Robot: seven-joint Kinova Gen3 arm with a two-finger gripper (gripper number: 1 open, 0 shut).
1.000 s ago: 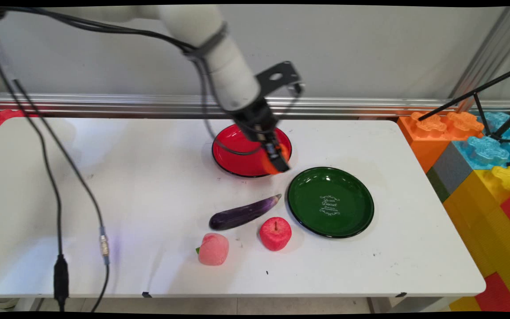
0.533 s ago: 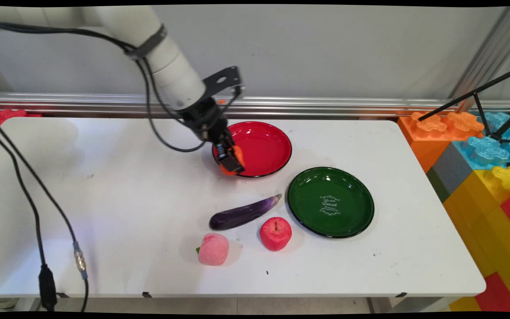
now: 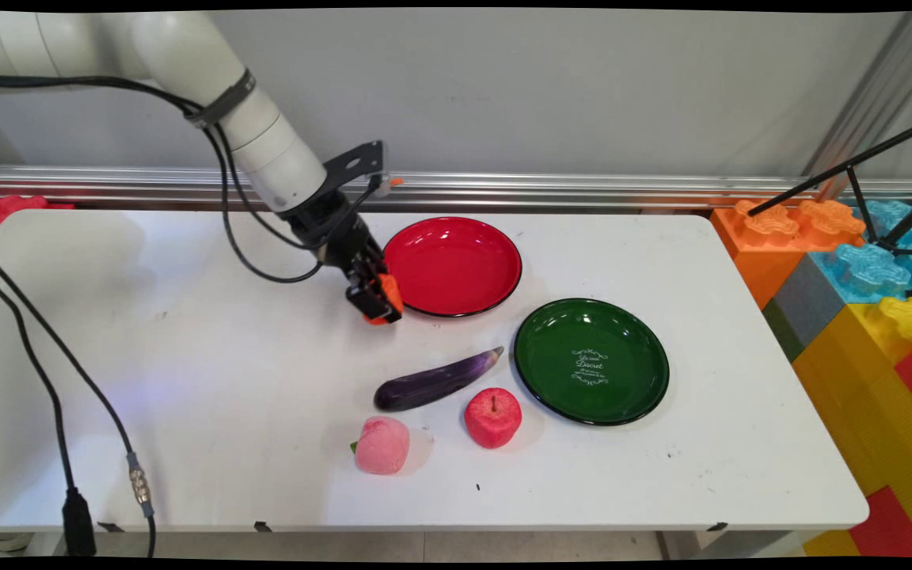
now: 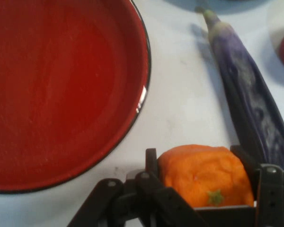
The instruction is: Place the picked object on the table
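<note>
My gripper (image 3: 377, 305) is shut on an orange fruit (image 3: 389, 294), held just left of the red plate (image 3: 456, 265) and above the white table (image 3: 187, 356). In the hand view the orange fruit (image 4: 206, 175) sits between the two black fingers (image 4: 151, 163), with the red plate (image 4: 57, 90) filling the upper left. The purple eggplant (image 4: 248, 94) runs down the right side of that view. In the main view the eggplant (image 3: 436, 380) lies below the gripper toward the table's front.
A green plate (image 3: 590, 360) sits right of the eggplant. A red apple (image 3: 492, 416) and a pink peach (image 3: 381, 445) lie near the front edge. Big coloured blocks (image 3: 860, 317) stand at the right. Black cables (image 3: 68, 372) hang at the left.
The arm has swung left with the orange fruit in its grip, from over the red plate's right rim to just off its left edge and lower toward the table.
</note>
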